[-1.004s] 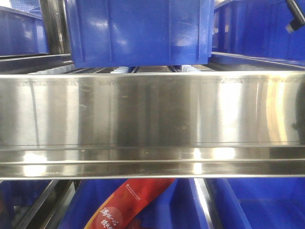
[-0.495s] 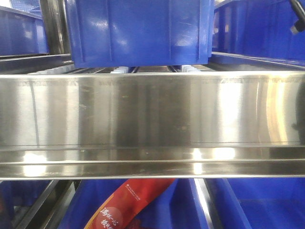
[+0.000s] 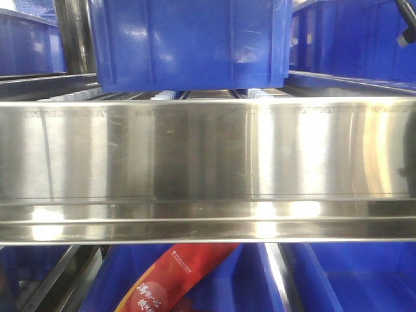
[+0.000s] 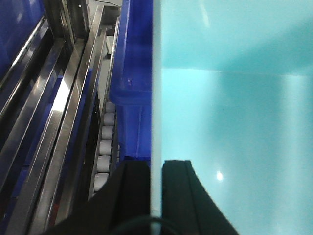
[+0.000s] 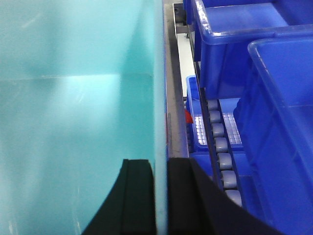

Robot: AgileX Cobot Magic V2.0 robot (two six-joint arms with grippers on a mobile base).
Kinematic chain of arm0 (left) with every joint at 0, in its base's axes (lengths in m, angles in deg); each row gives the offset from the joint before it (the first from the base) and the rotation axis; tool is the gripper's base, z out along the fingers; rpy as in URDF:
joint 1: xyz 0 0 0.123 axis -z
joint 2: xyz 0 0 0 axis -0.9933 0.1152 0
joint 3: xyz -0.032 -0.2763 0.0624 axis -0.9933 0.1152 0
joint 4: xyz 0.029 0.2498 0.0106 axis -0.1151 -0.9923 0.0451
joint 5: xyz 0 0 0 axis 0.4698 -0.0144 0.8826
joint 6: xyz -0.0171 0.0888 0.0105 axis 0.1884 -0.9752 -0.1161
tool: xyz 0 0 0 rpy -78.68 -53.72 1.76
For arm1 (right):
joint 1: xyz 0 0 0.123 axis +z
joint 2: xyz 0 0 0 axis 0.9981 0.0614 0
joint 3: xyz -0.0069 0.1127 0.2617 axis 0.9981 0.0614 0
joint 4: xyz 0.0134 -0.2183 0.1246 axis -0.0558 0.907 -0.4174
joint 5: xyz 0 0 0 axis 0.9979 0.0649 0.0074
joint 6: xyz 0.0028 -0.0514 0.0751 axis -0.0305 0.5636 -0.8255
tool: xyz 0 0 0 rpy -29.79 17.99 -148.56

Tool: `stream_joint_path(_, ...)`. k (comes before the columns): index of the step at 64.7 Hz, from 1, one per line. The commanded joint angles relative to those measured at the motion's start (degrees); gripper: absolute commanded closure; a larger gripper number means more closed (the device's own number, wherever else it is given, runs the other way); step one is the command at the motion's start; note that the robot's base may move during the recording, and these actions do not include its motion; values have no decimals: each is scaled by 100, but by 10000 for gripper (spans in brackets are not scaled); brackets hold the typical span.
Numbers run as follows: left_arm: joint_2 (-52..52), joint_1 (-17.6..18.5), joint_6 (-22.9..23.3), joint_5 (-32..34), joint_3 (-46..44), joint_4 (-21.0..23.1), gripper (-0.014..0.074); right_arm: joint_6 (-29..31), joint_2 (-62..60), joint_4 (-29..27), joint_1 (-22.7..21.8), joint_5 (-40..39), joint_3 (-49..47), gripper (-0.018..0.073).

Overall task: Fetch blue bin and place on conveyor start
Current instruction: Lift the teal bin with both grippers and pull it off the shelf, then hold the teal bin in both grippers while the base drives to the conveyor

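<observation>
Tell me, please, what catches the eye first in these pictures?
The blue bin fills both wrist views, with the left tool and right tool each clamped over one wall. In the front view a shiny steel rail spans the middle, a dark blue crate above it.

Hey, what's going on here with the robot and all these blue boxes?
Both arms hold the blue bin: the left gripper and the right gripper each pinch one of its thin walls between their fingers. Beside it are roller tracks and dark blue crates. The front camera faces a steel shelf rail.
</observation>
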Motion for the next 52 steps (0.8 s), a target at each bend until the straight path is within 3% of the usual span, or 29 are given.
stream_joint_path(1, -106, -5, 7, 90, -79, -218, 708, 67, -82, 303, -17, -69, -88, 724)
stream_joint_path(52, -106, -5, 7, 90, -79, -218, 708, 67, -82, 268, -17, -69, -88, 724)
